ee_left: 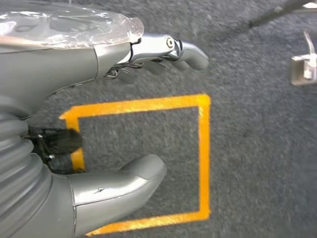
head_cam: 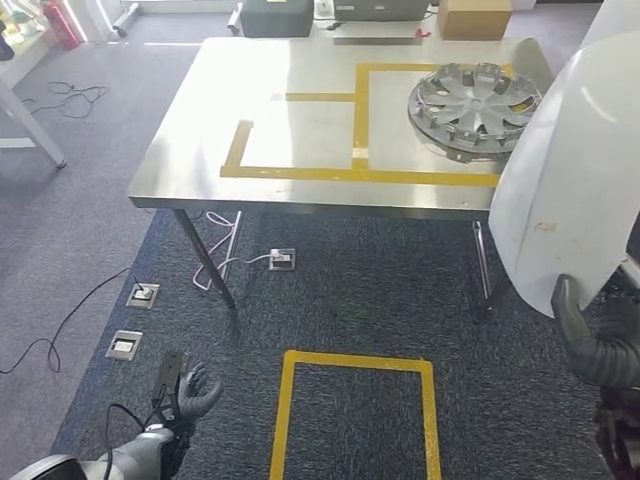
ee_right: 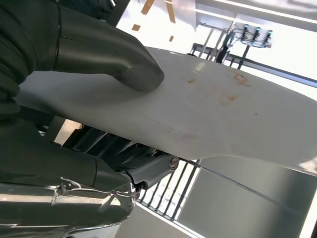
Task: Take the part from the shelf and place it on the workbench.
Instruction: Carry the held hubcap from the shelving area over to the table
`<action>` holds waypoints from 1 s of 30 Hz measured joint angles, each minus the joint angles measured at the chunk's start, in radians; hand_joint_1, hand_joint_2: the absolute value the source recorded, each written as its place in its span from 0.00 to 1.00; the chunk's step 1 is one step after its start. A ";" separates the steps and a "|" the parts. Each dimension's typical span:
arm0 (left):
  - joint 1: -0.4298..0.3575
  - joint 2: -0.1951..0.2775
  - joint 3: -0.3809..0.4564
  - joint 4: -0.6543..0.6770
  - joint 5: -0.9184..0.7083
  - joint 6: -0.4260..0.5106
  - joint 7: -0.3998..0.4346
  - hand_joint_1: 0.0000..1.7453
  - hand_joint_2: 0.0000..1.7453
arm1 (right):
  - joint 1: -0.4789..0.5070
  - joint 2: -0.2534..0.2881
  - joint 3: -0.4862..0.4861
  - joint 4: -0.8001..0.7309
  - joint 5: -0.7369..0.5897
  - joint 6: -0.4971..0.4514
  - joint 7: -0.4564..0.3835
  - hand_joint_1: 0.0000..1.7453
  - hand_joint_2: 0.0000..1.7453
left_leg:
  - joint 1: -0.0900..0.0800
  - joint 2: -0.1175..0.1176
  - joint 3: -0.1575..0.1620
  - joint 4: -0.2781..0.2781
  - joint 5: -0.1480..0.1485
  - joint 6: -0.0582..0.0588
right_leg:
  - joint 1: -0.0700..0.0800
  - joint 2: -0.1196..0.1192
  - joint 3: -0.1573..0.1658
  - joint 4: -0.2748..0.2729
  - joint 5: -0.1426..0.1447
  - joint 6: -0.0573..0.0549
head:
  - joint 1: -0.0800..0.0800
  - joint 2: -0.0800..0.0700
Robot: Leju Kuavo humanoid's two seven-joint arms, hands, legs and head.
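Right robot hand (head_cam: pixel 596 350) pinches the white panel (head_cam: pixel 573 190) by its lower edge; left robot hand (head_cam: pixel 192 392) hangs spread. Swinging over the tabletop (head_cam: pixel 302 130), the panel could clip the hubcap (head_cam: pixel 474 108) at the right edge.

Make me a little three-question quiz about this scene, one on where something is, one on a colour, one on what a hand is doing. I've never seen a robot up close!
1. Where does the silver wheel cover lie?
A. On the workbench's right side
B. On the carpet
C. On a shelf

2. What colour is the tape square on the floor?
A. Blue
B. Yellow
C. Red

3. What is the right hand doing?
A. Hanging with nothing in it
B. Pressing on the workbench
C. Holding the large white panel

Answers: 1 A, it rests on the workbench near its right end. 2 B, the head view shows yellow tape on grey carpet. 3 C, its thumb lies on the panel with its fingers beneath.
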 joint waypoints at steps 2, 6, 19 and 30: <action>-0.004 0.001 0.000 0.000 0.001 -0.001 0.000 0.00 1.00 | -0.012 0.000 0.003 0.003 -0.002 0.002 -0.003 1.00 1.00 | 0.002 0.001 -0.072 0.119 -0.041 -0.006 | 0.000 0.000 0.006 -0.001 -0.007 -0.008 | -0.004 0.000; -0.001 0.001 0.000 0.000 0.004 -0.001 0.001 0.00 1.00 | -0.025 0.000 0.008 0.016 -0.010 0.007 -0.009 1.00 1.00 | -0.001 0.001 -0.187 0.220 -0.043 -0.001 | 0.008 0.002 0.029 -0.001 -0.031 -0.015 | -0.008 0.000; -0.001 0.007 -0.001 0.000 0.010 0.003 0.002 0.00 1.00 | -0.062 0.000 0.024 0.047 -0.020 0.007 -0.027 1.00 1.00 | -0.008 -0.001 -0.015 -0.094 0.065 0.052 | -0.001 0.000 -0.075 0.264 -0.158 0.040 | 0.000 0.000; -0.006 -0.001 -0.003 0.000 0.006 0.004 0.003 0.00 1.00 | -0.070 0.000 0.036 0.067 -0.029 -0.018 -0.027 1.00 1.00 | 0.010 -0.002 0.033 -0.022 -0.004 -0.004 | -0.017 0.003 -0.043 -0.007 0.035 0.020 | -0.004 0.000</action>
